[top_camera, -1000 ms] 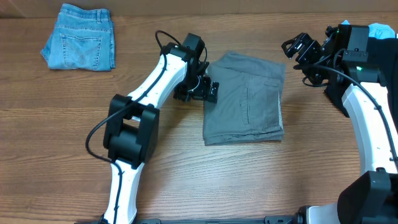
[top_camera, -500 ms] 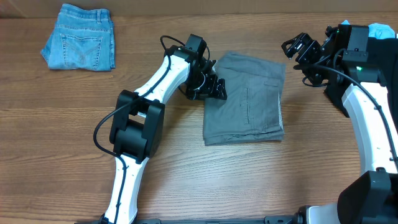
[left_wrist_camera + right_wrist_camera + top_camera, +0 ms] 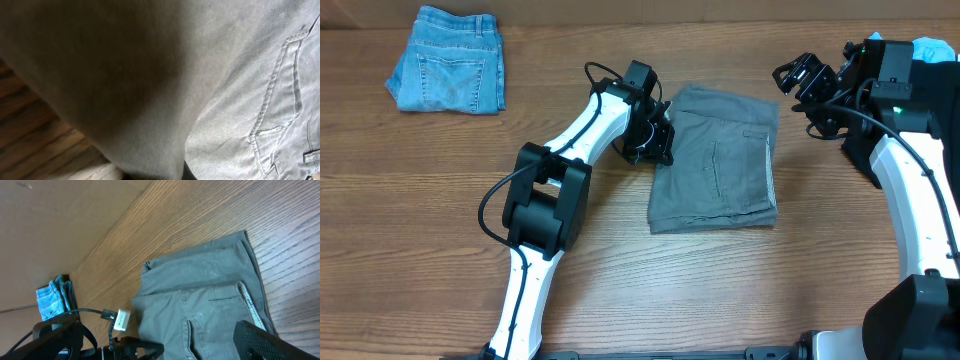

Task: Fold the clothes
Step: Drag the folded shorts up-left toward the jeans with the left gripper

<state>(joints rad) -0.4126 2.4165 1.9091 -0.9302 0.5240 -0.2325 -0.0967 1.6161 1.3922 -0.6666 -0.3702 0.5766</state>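
Observation:
The grey shorts (image 3: 720, 160) lie folded in a rough rectangle at the table's middle, pocket seam facing up. My left gripper (image 3: 660, 135) sits at their upper left edge and is shut on the grey shorts, pinching that edge. In the left wrist view the grey cloth (image 3: 240, 100) fills nearly the whole picture and hides the fingers. My right gripper (image 3: 795, 75) hangs open above the table, up and to the right of the shorts, holding nothing. From the right wrist the shorts (image 3: 200, 295) show below with one fingertip (image 3: 265, 340) over them.
Folded denim shorts (image 3: 448, 72) lie at the far left back corner, also seen as denim shorts (image 3: 50, 302) from the right wrist. A light-blue garment (image 3: 932, 47) peeks out behind the right arm. Bare wooden table (image 3: 740, 290) lies in front of the shorts.
My left gripper moved right onto the shorts' left edge and went from open to shut on it. The right arm has not moved.

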